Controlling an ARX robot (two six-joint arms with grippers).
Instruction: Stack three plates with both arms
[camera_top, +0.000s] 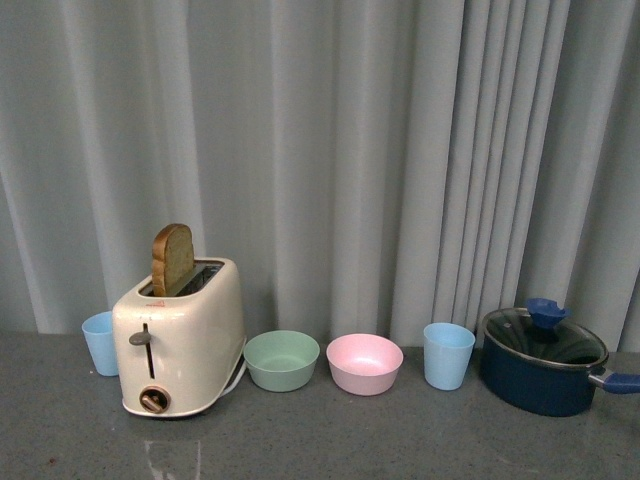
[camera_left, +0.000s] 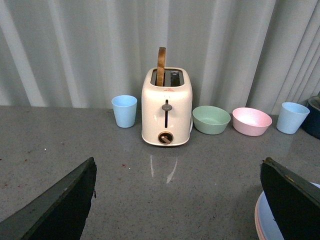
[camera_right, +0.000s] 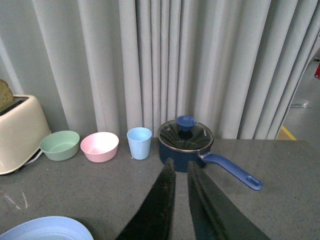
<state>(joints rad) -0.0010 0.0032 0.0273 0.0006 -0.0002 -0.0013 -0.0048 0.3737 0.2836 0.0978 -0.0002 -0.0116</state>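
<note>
Left gripper (camera_left: 177, 200), jaws spread, has a plate (camera_left: 267, 222) to its right; right gripper (camera_right: 181, 200), jaws nearly pressed together, has a blue plate (camera_right: 47, 229) to its left.

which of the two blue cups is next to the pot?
The blue cup between the pink bowl and the lidded pot. The other blue cup stands at the far end, partly behind the toaster.

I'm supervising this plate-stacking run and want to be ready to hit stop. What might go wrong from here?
The plates sit at the frame edges: a blue plate in the right wrist view, stacked rims in the left wrist view, none in the front view, so a grasp may miss. The right gripper looks nearly closed and may push a rim. Sweeping arms might clip the saucepan handle.
</note>
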